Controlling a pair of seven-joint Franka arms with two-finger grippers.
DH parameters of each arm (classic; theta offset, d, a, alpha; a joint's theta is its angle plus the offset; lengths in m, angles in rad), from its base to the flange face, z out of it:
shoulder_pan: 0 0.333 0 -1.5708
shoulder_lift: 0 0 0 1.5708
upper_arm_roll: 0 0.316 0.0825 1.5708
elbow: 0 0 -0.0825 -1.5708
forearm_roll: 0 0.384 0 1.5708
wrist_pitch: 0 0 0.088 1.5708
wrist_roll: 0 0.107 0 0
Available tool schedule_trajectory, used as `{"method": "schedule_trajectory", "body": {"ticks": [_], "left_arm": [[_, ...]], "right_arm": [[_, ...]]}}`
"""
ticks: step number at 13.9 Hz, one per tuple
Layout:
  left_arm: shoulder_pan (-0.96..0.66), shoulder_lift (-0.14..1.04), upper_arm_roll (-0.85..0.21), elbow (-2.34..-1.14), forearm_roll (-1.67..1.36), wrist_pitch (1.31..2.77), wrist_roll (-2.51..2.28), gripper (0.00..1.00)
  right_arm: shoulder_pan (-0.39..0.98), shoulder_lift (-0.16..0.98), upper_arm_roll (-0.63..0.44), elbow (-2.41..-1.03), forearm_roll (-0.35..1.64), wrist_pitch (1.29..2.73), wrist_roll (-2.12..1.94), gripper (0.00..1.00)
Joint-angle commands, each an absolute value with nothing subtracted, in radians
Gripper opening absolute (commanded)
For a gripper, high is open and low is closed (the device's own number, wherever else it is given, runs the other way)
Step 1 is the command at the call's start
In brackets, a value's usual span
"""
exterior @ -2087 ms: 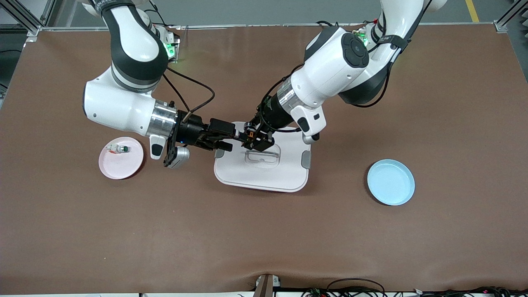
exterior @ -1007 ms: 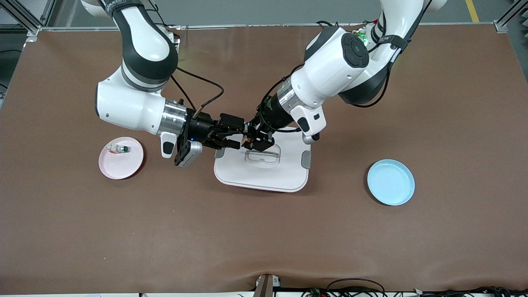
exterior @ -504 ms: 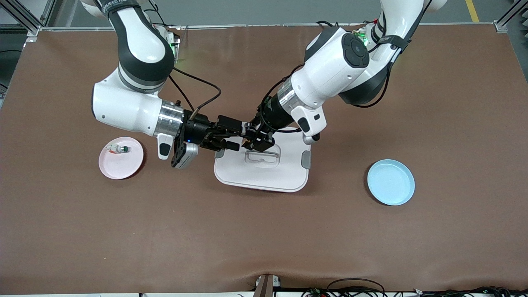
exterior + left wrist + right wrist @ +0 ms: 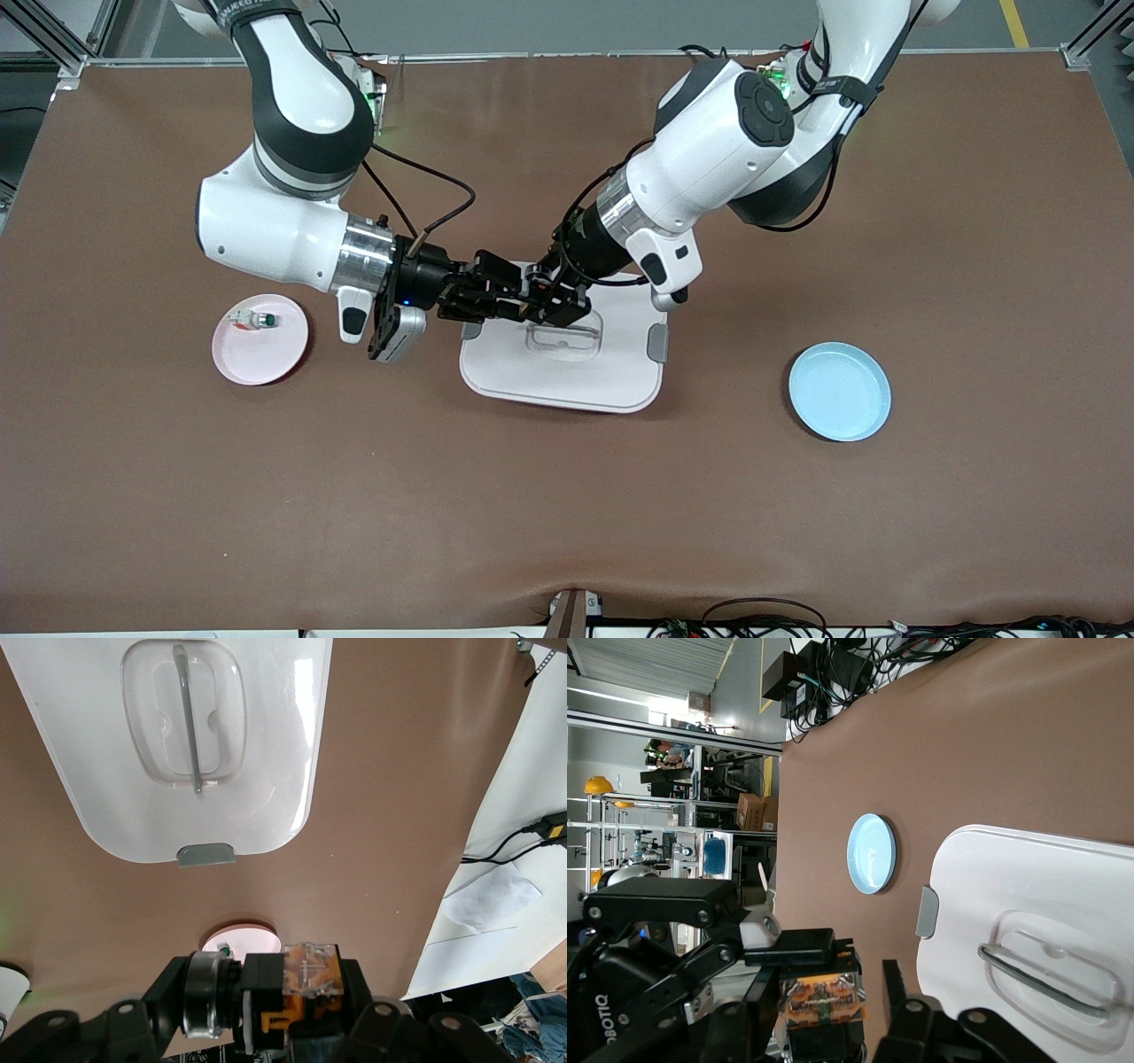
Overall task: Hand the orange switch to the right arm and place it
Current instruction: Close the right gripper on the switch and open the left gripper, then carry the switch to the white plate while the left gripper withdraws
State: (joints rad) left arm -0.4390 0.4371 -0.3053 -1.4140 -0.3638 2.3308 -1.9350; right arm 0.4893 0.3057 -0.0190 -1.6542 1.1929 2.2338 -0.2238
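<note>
Two jointed arms, glossy white shells with black joint sections. The right arm [image 4: 283,190] is fitted with a ribbed silver wrist ring, a looping black cable and a small grey-white camera housing. The left arm [image 4: 735,151] is marked by a round black joint cap, a black strap and thin black cables. Green indicator lights are seen near both bases. A black linkage pincer is carried by each.

tiny black-and-amber orange switch [image 4: 309,974], held in the air, right arm [image 4: 275,226] reaching to it

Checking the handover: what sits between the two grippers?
In the front view, the orange switch sits between the right gripper and left gripper, above the white lid.
</note>
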Motion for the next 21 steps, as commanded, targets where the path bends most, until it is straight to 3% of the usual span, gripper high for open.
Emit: {"method": "schedule_trajectory", "body": {"ticks": [1,4,5,6,11,12,13,14,15,21], "left_arm": [[-0.445,0.443,-0.305,-1.397,-0.337,2.338,-1.962,0.40],[-0.445,0.443,-0.305,-1.397,-0.337,2.338,-1.962,0.40],[-0.445,0.443,-0.305,-1.397,-0.337,2.338,-1.962,0.40],[-0.445,0.443,-0.305,-1.397,-0.337,2.338,-1.962,0.40],[-0.442,0.442,-0.305,-1.397,-0.337,2.338,-1.957,0.42],[-0.442,0.442,-0.305,-1.397,-0.337,2.338,-1.951,0.47],[-0.440,0.442,-0.305,-1.397,-0.336,2.336,-1.947,0.64],[-0.440,0.443,-0.305,-1.397,-0.327,2.336,-1.945,0.91],[-0.440,0.443,-0.305,-1.397,-0.318,2.338,-1.948,1.00],[-0.430,0.440,-0.304,-1.397,-0.316,2.336,-1.948,1.00]], "right_arm": [[0.492,0.327,-0.017,-1.628,1.216,2.237,-0.250,0.42],[0.492,0.327,-0.017,-1.628,1.216,2.238,-0.250,0.36],[0.494,0.327,-0.017,-1.628,1.216,2.238,-0.252,0.22],[0.494,0.327,-0.017,-1.628,1.216,2.238,-0.250,0.00],[0.499,0.333,-0.017,-1.625,1.244,2.238,-0.250,0.00],[0.499,0.333,-0.018,-1.624,1.243,2.237,-0.250,0.00],[0.499,0.334,-0.018,-1.624,1.243,2.237,-0.252,0.00],[0.497,0.334,-0.018,-1.624,1.243,2.237,-0.252,0.00],[0.497,0.334,-0.018,-1.624,1.243,2.237,-0.252,0.00],[0.482,0.337,-0.018,-1.628,1.229,2.227,-0.373,0.00]]}}
